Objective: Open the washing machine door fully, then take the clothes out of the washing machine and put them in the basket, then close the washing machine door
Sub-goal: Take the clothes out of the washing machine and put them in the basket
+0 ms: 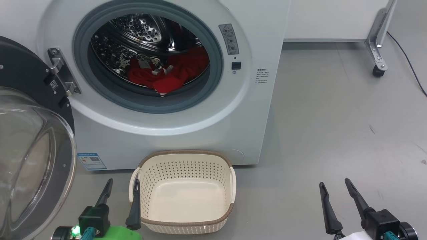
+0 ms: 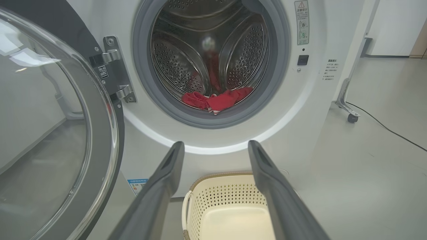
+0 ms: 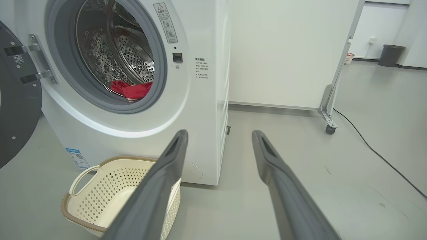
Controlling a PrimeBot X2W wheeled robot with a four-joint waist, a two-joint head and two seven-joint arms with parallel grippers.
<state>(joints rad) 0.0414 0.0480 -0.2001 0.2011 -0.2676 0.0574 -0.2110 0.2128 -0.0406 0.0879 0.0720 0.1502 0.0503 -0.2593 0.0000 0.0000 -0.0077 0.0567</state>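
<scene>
The soft bright red clothes [image 1: 166,75] lie heaped at the front lip of the big white washing machine [image 1: 206,133] drum. Their long axis runs side to side, and one white-trimmed corner points down toward us. We judge unloading comes next: reach in low and pinch that corner, clear of the round glossy black door [image 1: 20,66] standing open at left. The cream perforated plastic basket [image 1: 185,154] sits empty on the floor just before the machine. Our left end effector [image 1: 122,186] and right end effector [image 1: 334,185] are spread wide, holding nothing.

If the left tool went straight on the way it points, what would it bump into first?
The left tool would probably meet the washing machine front, near the lower edge of its grey ring; depth is unclear.
</scene>
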